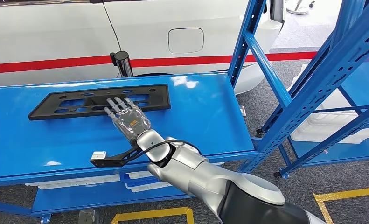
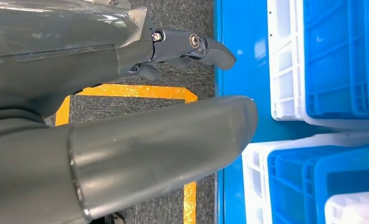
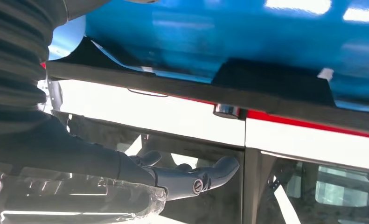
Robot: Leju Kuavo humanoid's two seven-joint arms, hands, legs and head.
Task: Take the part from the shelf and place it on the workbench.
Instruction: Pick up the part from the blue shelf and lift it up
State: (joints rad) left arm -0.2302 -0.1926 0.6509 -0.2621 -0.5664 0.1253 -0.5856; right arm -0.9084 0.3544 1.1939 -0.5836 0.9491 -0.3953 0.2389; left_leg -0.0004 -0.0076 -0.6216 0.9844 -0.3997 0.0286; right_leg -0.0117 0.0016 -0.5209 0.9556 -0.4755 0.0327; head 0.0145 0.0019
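a: where is the part right now?

b: the part (image 1: 100, 101), a long flat black plate with cut-outs, lies flat on the blue desk (image 1: 205, 116), toward its far left side; its long edge runs roughly along the desk's far edge; behind the desk stands a white car (image 1: 56, 32) with a red barrier belt in front of it.

a: and the right robot hand?

b: the right robot hand (image 1: 126, 116) reaches out over the desk on its silver arm (image 1: 196, 170); its fingers (image 1: 116, 105) are stretched out and slightly apart, lying over the near edge of the part around its middle; it is laid flat rather than wrapped around anything, and nothing is gripped in it; whether the fingertips truly press on the part or sit just above it, i cannot tell; in the right wrist view the right robot hand (image 3: 182, 175) shows with its fingers extended and nothing between them, the dark edge of the part (image 3: 196, 88) against the blue surface.

a: the left robot hand?

b: in the left wrist view the left robot hand (image 2: 187, 49) is over grey carpet with yellow floor tape (image 2: 135, 91); its fingers are loosely extended and hold nothing; beside it are blue and white bins (image 2: 331, 60) on a blue lower shelf.

a: anything else nearby?

b: a blue metal shelf frame (image 1: 313, 74) stands to the right of the desk.
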